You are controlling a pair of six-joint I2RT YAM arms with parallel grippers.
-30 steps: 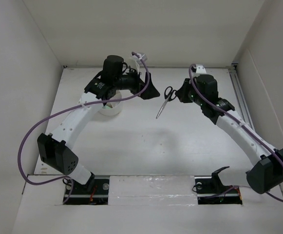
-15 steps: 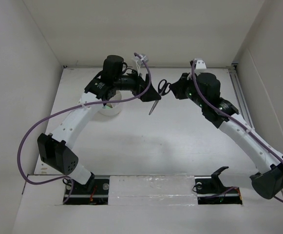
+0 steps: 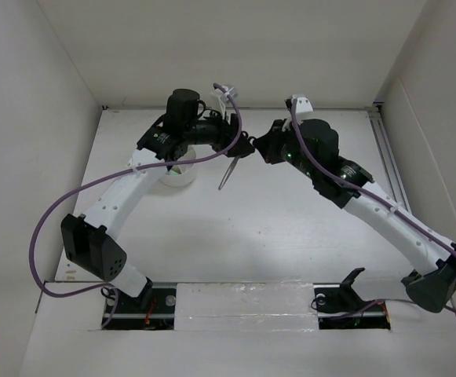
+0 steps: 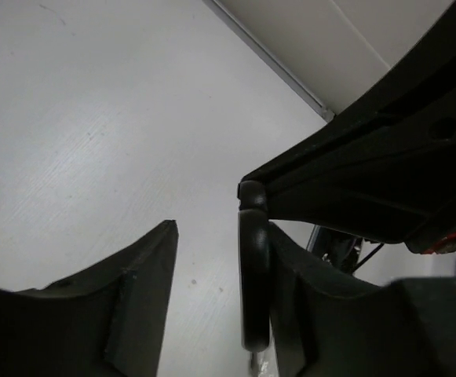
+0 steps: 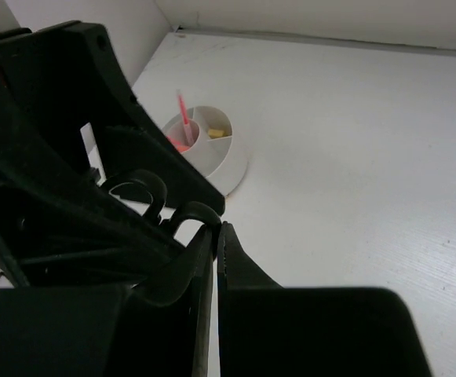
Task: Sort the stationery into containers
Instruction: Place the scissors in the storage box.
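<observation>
The black-handled scissors (image 3: 228, 171) hang blades down above the table, between my two grippers. My right gripper (image 3: 262, 148) is shut on one handle loop (image 5: 198, 214). My left gripper (image 3: 241, 146) stands partly open around the other loop (image 4: 253, 267). That loop rests against one finger (image 4: 314, 306), and a gap is left to the other finger (image 4: 145, 275). The white divided container (image 3: 179, 176) sits just left of the scissors. In the right wrist view it (image 5: 226, 163) holds a pink pen (image 5: 184, 118) and a tan eraser (image 5: 217, 133).
White walls close in the table at the back and on both sides. A rail (image 3: 386, 149) runs along the right edge. Purple cables (image 3: 51, 212) loop beside the left arm. Bare tabletop (image 3: 267, 228) lies in front of the grippers.
My right arm has carried the scissors leftward to meet the left gripper. The left jaws have narrowed from wide open around a handle loop.
</observation>
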